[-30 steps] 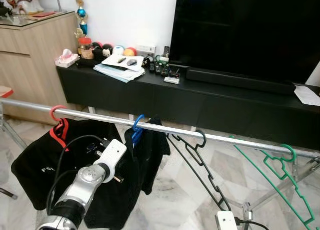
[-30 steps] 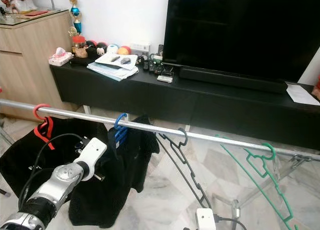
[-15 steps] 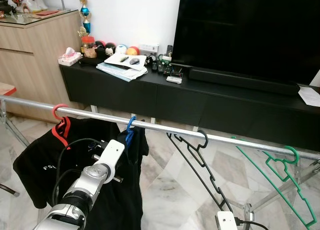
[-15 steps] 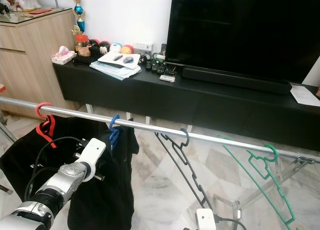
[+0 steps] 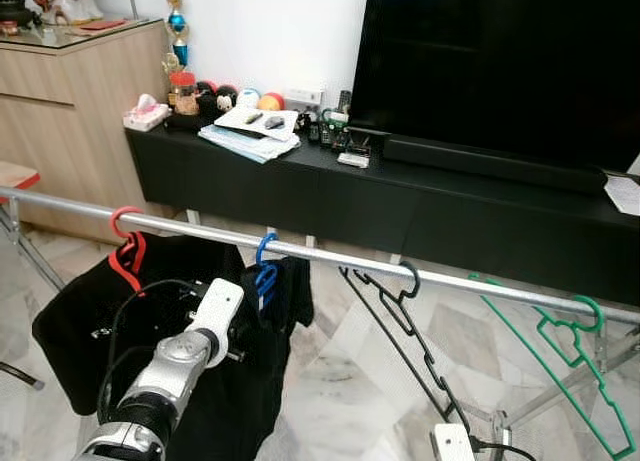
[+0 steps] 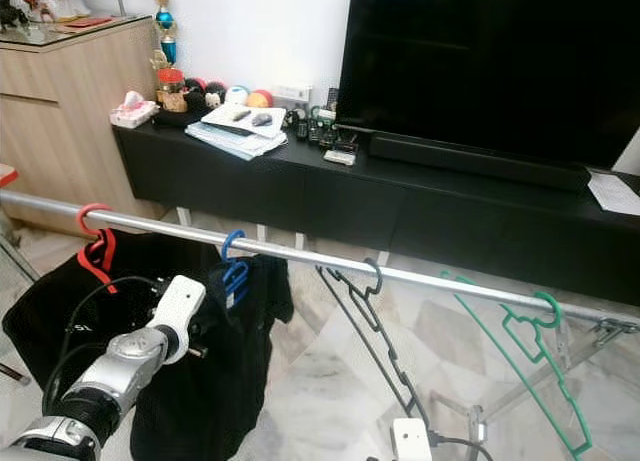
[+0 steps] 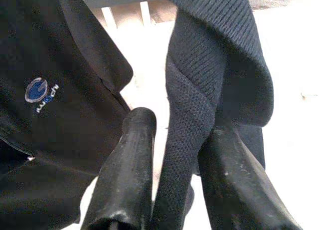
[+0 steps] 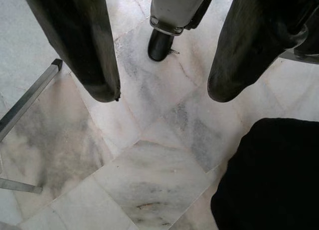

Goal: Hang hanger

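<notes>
A silver rail [image 5: 340, 259] crosses in front of me. On it hang a red hanger [image 5: 125, 251] with a black garment, a blue hanger [image 5: 265, 273] with a black shirt [image 5: 262, 381], a bare black hanger [image 5: 405, 316] and a bare green hanger [image 5: 565, 346]. My left arm [image 5: 190, 346] reaches into the shirt just below the blue hanger. In the left wrist view the left gripper [image 7: 182, 190] is partly open around a fold of that black shirt [image 7: 192, 105]. My right gripper [image 8: 162, 90] hangs low over the marble floor, open with nothing between its fingers.
Behind the rail stands a long black TV stand [image 5: 420, 196] with a large TV [image 5: 500, 71] and small clutter. A wooden cabinet [image 5: 60, 111] is at the left. Rack legs [image 5: 560, 386] and a caster wheel [image 8: 160, 44] stand on the marble floor.
The camera has shifted slightly. The black shirt on the blue hanger has been drawn in from its spread to the right, and my left gripper stays at it.
</notes>
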{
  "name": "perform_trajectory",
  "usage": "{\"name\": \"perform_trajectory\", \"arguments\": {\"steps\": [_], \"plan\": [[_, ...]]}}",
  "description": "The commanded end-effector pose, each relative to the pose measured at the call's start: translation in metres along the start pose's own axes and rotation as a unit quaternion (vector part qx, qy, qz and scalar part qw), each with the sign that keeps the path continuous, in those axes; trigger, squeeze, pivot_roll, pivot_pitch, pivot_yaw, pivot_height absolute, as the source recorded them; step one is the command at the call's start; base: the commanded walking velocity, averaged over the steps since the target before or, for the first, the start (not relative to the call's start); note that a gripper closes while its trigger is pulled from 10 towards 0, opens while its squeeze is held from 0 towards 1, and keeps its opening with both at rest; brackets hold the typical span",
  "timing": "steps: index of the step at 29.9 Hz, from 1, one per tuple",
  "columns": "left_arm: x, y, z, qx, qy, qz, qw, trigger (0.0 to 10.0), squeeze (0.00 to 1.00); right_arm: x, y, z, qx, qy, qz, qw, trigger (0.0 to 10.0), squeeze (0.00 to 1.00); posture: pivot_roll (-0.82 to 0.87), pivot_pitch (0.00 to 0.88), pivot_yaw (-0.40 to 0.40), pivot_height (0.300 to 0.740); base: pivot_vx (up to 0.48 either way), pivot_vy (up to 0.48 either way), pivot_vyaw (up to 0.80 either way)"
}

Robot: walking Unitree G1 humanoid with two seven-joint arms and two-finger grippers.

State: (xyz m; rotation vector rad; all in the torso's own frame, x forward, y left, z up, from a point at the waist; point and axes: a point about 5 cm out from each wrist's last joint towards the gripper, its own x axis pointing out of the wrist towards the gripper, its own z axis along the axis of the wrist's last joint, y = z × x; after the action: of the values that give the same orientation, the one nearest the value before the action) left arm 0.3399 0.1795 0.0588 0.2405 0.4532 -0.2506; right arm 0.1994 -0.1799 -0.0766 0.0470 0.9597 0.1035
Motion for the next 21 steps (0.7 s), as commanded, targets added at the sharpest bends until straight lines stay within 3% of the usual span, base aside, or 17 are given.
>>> {"name": "perform_trajectory", "arguments": {"steps": [1,21], "plan": [[0.0000,0.0008,0.0081,-0.002,-0.019,-0.001,1.000,10.0,1.00,-0.0006,-0.0039,0.0012,0.005,-0.001,-0.006,1.000,10.0,0.00,0.10,0.000,-0.063,0.740,0.000,0.000,0.00],[0.0000,0.0008,0.0081,-0.002,-0.019,-0.001,1.000,10.0,1.00,-0.0006,-0.0039,0.0012,0.005,-0.001,-0.006,1.000,10.0,0.00,0.10,0.000,-0.063,0.740,0.000,0.000,0.00]]}}
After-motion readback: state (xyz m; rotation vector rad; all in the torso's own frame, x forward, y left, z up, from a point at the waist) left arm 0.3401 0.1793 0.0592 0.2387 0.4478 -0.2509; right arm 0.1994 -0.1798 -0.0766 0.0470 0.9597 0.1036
